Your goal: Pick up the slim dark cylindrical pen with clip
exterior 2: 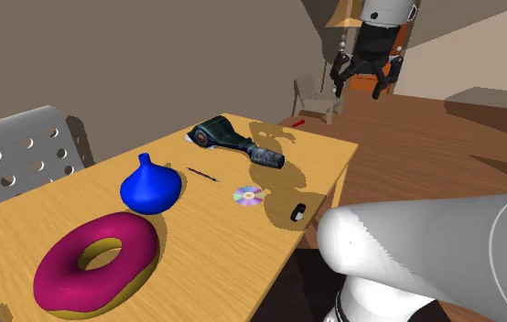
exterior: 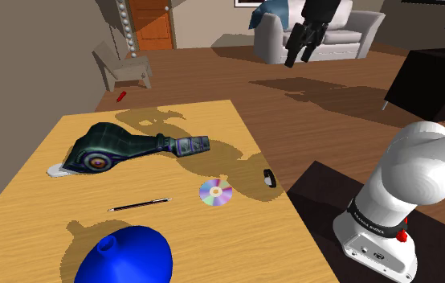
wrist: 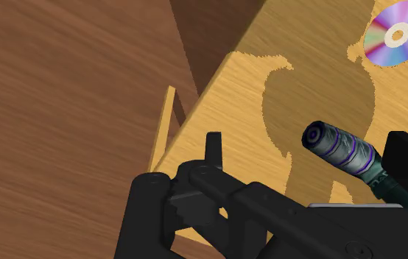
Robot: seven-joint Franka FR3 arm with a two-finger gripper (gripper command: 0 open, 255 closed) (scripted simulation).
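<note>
High above the table [exterior: 213, 129], fingers [exterior 2: 339, 78] wide apart and empty, well clear of the pen [exterior: 139, 204]

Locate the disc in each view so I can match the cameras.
Shoulder view: disc on the table, right of centre, just below-right of the dark tool's ribbed handle.
Second exterior view: disc mid-picture, near the table's right edge, below that handle.
Wrist view: disc on the tabletop, past the handle's round end.
Shared landmark: the ribbed handle.
</note>
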